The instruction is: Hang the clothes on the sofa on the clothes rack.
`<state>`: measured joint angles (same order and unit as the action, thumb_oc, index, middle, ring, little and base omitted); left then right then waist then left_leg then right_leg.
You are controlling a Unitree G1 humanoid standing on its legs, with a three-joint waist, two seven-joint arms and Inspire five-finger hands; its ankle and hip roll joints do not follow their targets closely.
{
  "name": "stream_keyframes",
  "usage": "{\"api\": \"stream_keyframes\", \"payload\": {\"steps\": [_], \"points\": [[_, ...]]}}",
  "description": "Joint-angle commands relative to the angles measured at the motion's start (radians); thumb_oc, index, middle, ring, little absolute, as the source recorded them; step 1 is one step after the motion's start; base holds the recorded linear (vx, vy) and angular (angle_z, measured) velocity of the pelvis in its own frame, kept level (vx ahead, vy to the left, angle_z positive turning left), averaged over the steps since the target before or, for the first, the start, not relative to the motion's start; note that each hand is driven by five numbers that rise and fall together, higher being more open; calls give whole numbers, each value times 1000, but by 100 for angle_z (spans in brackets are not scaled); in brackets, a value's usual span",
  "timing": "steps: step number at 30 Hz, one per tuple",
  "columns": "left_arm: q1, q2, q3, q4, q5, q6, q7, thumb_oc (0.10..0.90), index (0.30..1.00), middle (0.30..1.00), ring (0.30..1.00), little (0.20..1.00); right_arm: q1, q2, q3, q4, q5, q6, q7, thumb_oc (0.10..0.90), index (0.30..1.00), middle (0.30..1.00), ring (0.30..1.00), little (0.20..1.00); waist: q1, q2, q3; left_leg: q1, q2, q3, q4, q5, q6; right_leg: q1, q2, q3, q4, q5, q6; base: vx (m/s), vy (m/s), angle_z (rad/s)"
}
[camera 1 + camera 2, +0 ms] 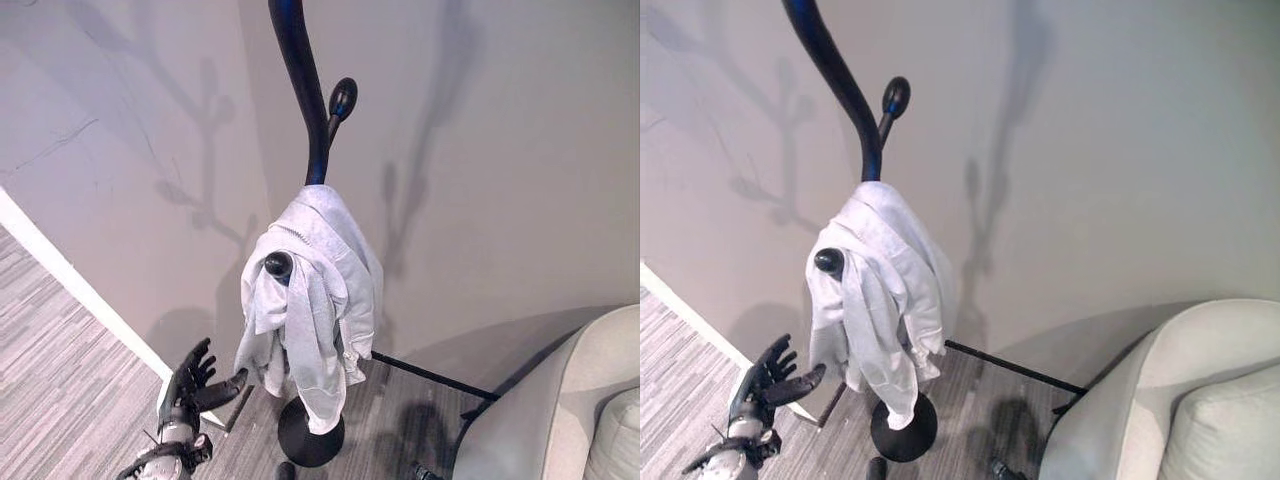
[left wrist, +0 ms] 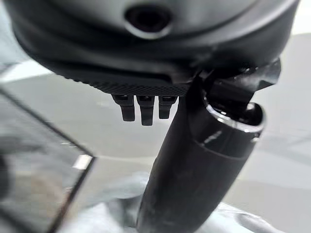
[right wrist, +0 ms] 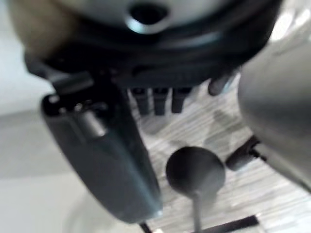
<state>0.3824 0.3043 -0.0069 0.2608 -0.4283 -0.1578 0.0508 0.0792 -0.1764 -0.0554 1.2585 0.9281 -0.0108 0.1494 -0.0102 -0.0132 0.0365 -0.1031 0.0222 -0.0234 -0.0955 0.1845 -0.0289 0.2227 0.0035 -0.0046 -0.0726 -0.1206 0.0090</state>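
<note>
- A tall black metal clothes rack [image 1: 300,70] with a curved stem and round knob-tipped pegs stands in the corner against the pale wall, its round black base [image 1: 308,436] on the grey wood-grain floor [image 1: 60,340].
- A white, soft fabric garment [image 1: 310,300] is draped over the rack's lower pegs; one round black peg knob [image 1: 278,265] pokes out through its folds, and the cloth hangs down almost to the base.
- A higher peg knob [image 1: 343,98] on the rack is bare.
- The left hand [image 1: 195,380] is raised low beside the rack, fingers spread and fairly straight, thumb pointing toward the garment's hanging edge; it is near the cloth, apart from it, and holds nothing.
- The right hand [image 3: 121,155], seen in its own wrist view, has its fingers [image 3: 155,102] straight and relaxed and its thumb extended, holding nothing; past it lie the rack's base and the floor.
- A light grey upholstered sofa [image 1: 1160,400] with a cushion [image 1: 1230,430] sits to the right of the rack, well apart from the garment.
</note>
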Motion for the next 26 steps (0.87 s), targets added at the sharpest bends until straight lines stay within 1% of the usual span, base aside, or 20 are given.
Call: {"api": "stream_keyframes", "payload": {"steps": [1, 4, 5, 6, 8, 10, 13, 16, 17, 18, 21, 26], "points": [[-43, 35, 27, -102, 17, -44, -50, 800, 900, 900, 900, 900, -70, -3, -10, 44, -56, -10, 5, 800, 900, 900, 900, 900, 30, -12, 7, 82, 88, -10, 8, -79, -52, -98, -34, -49, 42, 52, 61, -48, -26, 26], [-8, 33, -1, -52, 33, -12, -75, 800, 900, 900, 900, 900, -84, -7, 1, 44, -82, -8, -2, 800, 900, 900, 900, 900, 36, -5, 12, 75, 89, -15, 8, -71, -53, -96, -30, -54, 38, 53, 57, -41, -18, 13], [0, 32, -14, -20, 42, -3, -79, 800, 900, 900, 900, 900, -87, -10, 1, 45, -87, -6, -7, 800, 900, 900, 900, 900, 37, -2, 13, 74, 90, -17, 8, -68, -53, -96, -28, -56, 38, 52, 55, -54, -10, 4], [8, 9, -38, 50, 30, 6, -78, 800, 900, 900, 900, 900, -96, -14, 4, 45, -97, -6, -16, 800, 900, 900, 900, 900, 38, 3, 16, 71, 91, -21, 8, -64, -53, -97, -25, -60, 38, 52, 53, -51, -2, 7], [8, -19, -66, 121, 4, 8, -75, 800, 900, 900, 900, 900, -98, -18, 4, 46, -109, -11, -32, 800, 900, 900, 900, 900, 41, 6, 17, 67, 92, -29, 8, -61, -54, -97, -22, -67, 37, 50, 52, -49, 2, 13], [7, -22, -74, 133, 5, 9, -76, 800, 900, 900, 900, 900, -97, -20, 3, 48, -108, -12, -35, 800, 900, 900, 900, 900, 41, 7, 16, 66, 92, -31, 8, -60, -54, -96, -22, -70, 37, 51, 52, -24, 1, 4], [-5, -19, -118, 212, 37, 17, -90, 800, 900, 900, 900, 900, -98, -30, -1, 60, -115, -17, -44, 800, 900, 900, 900, 900, 40, 9, 15, 62, 92, -34, 9, -58, -54, -96, -21, -73, 37, 50, 52, -22, -1, 14], [-59, -18, -177, 376, 121, 34, -98, 800, 900, 900, 900, 900, -105, -36, 7, 68, -128, -17, -53, 800, 900, 900, 900, 900, 29, 11, 13, 62, 94, -31, 8, -56, -57, -98, -20, -73, 38, 50, 52, -14, 4, 8], [-84, -31, -193, 453, 126, 37, -100, 800, 900, 900, 900, 900, -107, -38, 12, 70, -133, -19, -56, 800, 900, 900, 900, 900, 23, 12, 12, 61, 95, -29, 8, -55, -57, -100, -20, -72, 38, 51, 52, 0, 0, 0], [-148, -68, -212, 630, 126, 40, -96, 800, 900, 900, 900, 900, -113, -41, 24, 73, -142, -19, -55, 800, 900, 900, 900, 900, 9, 14, 7, 62, 97, -23, 8, -56, -59, -102, -20, -67, 37, 52, 52, -15, 29, -5], [-210, -116, -202, 809, 86, 30, -80, 800, 900, 900, 900, 900, -115, -35, 41, 70, -144, -23, -55, 800, 900, 900, 900, 900, -13, 11, -6, 66, 101, -11, 8, -61, -61, -107, -20, -56, 37, 57, 52, 12, 22, -8], [-230, -140, -193, 874, 52, 23, -75, 800, 900, 900, 900, 900, -103, -27, 46, 86, -151, -29, -56, 800, 900, 900, 900, 900, -21, 10, -15, 69, 104, -3, 8, -66, -64, -106, -21, -48, 29, 62, 54, 8, 11, -12]]}}
